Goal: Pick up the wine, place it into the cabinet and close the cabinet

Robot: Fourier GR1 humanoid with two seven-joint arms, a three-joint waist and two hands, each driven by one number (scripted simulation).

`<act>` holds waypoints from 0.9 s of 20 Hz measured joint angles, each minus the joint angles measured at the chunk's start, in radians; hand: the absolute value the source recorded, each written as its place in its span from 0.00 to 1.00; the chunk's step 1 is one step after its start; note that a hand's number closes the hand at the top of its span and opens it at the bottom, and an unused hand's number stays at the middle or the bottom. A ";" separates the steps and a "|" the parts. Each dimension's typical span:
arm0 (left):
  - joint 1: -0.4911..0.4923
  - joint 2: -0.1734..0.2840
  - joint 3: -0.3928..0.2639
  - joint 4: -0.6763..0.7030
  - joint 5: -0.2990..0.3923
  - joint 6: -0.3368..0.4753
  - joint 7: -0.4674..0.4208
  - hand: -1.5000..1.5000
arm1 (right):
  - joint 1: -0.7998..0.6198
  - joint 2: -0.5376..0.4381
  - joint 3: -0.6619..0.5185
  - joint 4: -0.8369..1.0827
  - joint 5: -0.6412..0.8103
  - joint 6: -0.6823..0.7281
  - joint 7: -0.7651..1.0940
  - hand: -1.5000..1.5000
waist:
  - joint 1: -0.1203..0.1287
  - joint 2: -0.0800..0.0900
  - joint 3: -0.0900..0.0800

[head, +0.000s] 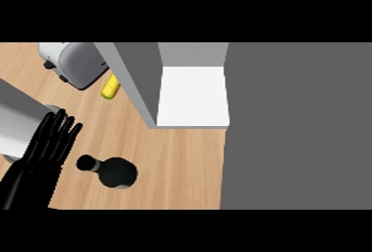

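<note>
1. The cabinet (pixel 190 93) is the largest thing and the landmark here. Its door stands open, showing a white inner shelf. A broad flat grey surface to the right of that shelf runs out of view at the right edge; whether it belongs to the cabinet cannot be told.
2. The wooden counter (pixel 174 162) spreads left of and below the cabinet.
3. The left hand (pixel 45 147) shows well left of the cabinet, low at the view's left edge, fingers straight and slightly spread, holding nothing. The right hand is nowhere in view.
4. A grey toaster (pixel 76 63) sits up-left of the cabinet, cut off by the top edge.
5. The wine (pixel 110 171), a black bottle seen from above, stands below-left of the cabinet, just beside the left hand's fingers but apart from them. No label can be read.
6. A yellow corn cob (pixel 110 88) lies just left of the cabinet's open door.
</note>
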 measured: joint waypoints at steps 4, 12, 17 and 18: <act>-0.009 -0.001 0.021 0.076 -0.014 -0.025 -0.044 0.00 | -0.013 0.010 0.022 -0.009 0.022 -0.009 0.012 0.00 | 0.000 0.000 0.000; -0.004 0.025 0.089 0.237 -0.023 -0.109 -0.156 0.00 | -0.038 -0.002 -0.008 0.001 0.004 -0.001 0.027 0.00 | 0.000 0.000 0.000; -0.013 0.024 0.096 0.343 -0.071 -0.141 -0.236 0.00 | -0.033 -0.005 -0.009 -0.008 0.006 0.010 0.036 0.00 | -0.001 0.000 0.000; -0.029 0.027 0.102 0.369 -0.079 -0.142 -0.245 0.00 | -0.042 -0.004 -0.008 -0.004 0.006 0.009 0.038 0.00 | -0.001 0.000 0.000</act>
